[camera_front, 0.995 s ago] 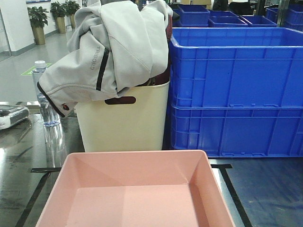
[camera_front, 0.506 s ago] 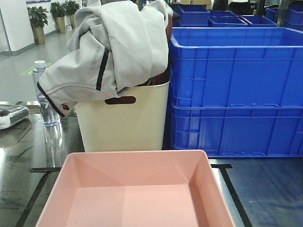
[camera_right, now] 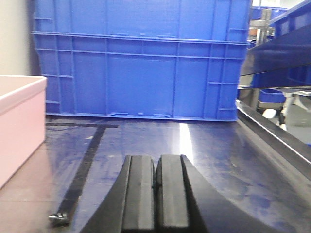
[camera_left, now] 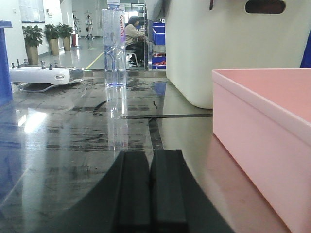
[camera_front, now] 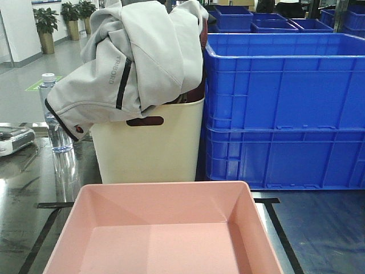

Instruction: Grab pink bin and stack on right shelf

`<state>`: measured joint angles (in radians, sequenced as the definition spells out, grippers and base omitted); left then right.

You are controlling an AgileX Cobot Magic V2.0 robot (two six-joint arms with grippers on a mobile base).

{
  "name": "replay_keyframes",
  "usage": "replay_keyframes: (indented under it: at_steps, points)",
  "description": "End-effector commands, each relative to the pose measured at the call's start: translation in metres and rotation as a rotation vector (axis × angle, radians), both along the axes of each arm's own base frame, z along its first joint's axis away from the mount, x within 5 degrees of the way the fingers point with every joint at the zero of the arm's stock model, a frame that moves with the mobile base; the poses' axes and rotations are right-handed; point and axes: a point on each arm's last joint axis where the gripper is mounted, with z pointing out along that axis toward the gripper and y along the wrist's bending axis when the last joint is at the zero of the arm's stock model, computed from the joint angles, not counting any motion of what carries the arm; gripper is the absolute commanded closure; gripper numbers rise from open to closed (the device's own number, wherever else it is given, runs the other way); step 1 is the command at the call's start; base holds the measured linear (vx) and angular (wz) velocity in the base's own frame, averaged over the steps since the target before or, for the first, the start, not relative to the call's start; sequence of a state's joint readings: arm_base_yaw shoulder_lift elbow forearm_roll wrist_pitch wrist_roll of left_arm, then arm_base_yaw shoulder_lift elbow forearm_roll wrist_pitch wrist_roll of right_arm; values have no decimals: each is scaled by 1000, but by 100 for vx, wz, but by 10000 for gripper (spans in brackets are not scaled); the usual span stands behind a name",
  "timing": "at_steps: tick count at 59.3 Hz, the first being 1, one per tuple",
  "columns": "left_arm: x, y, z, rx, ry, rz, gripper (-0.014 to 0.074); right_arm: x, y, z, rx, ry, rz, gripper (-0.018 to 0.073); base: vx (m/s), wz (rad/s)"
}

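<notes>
On table: pink bin [camera_front: 165,234] upright, mouth up, long axis unclear | left gripper [camera_left: 149,189] clenched, empty | right gripper [camera_right: 156,194] clenched, empty

This is an industrial hall of the warehouse or factory-floor kind. Blue ribbed crates [camera_front: 284,108] stand stacked 2 high on a glossy dark metal surface [camera_right: 194,160] marked with black tape lines [camera_right: 82,167], and more blue crates [camera_front: 268,20] sit farther back. The floor [camera_front: 23,91] is wide, polished and grey with a green marking, potted plants [camera_front: 45,23] line a white wall, and a seated worker [camera_left: 133,39] is at a station in the distance.
</notes>
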<state>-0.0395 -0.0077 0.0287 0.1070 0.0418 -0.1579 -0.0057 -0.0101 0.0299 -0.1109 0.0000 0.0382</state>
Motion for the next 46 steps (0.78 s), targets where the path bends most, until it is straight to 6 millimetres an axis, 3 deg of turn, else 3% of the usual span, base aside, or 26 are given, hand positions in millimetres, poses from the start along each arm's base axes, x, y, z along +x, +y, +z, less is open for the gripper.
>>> replay_keyframes:
  at_steps: [1,46]
  points:
    - [-2,-1,4,-7,-92,-10,602,-2,2,8,-15,-100,31,568,0,0]
    - [-2,-1,4,-7,-92,-10,602,-2,3,8,-13,-98,53,568,0,0]
